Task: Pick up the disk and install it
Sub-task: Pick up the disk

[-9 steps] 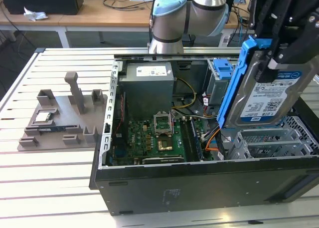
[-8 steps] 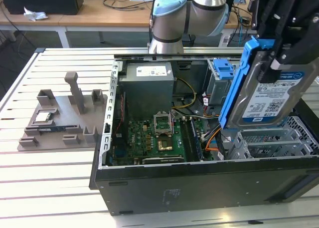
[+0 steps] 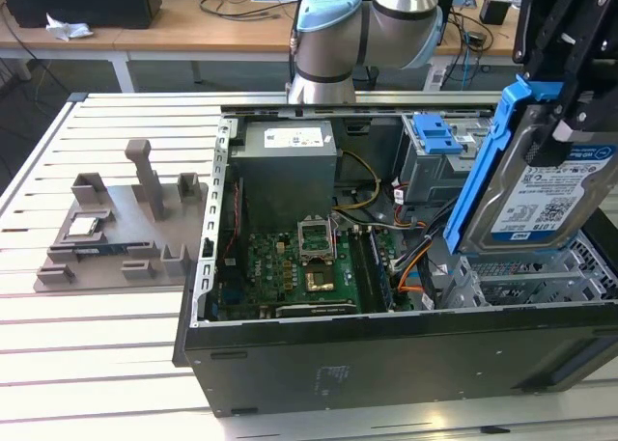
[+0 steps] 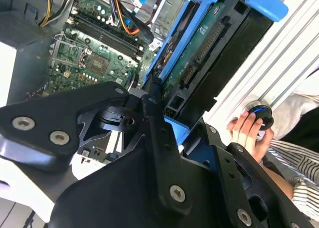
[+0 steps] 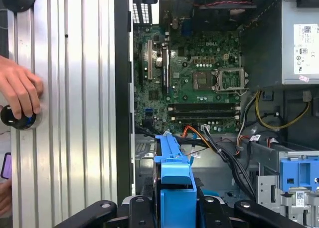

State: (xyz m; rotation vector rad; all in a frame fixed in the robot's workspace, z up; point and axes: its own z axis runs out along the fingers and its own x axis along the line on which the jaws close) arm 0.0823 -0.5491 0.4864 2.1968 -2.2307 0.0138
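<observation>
End effector (image 4: pixel 174 115) clenched on disk (image 3: pixel 541 200), long axis steeply tilted, label facing exterior view, above computer case (image 3: pixel 338 364).

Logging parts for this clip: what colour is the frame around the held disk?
Blue; the exterior view shows it best, along the edge of the disk.

A robotics lab: a ribbed aluminium-profile worktable (image 3: pixel 97 364) carries an opened black desktop computer case (image 3: pixel 386 359), with cable-strewn wooden desks (image 3: pixel 193 28) behind.

Exterior view elevated, wrist views share motherboard (image 5: pixel 199 83)
</observation>
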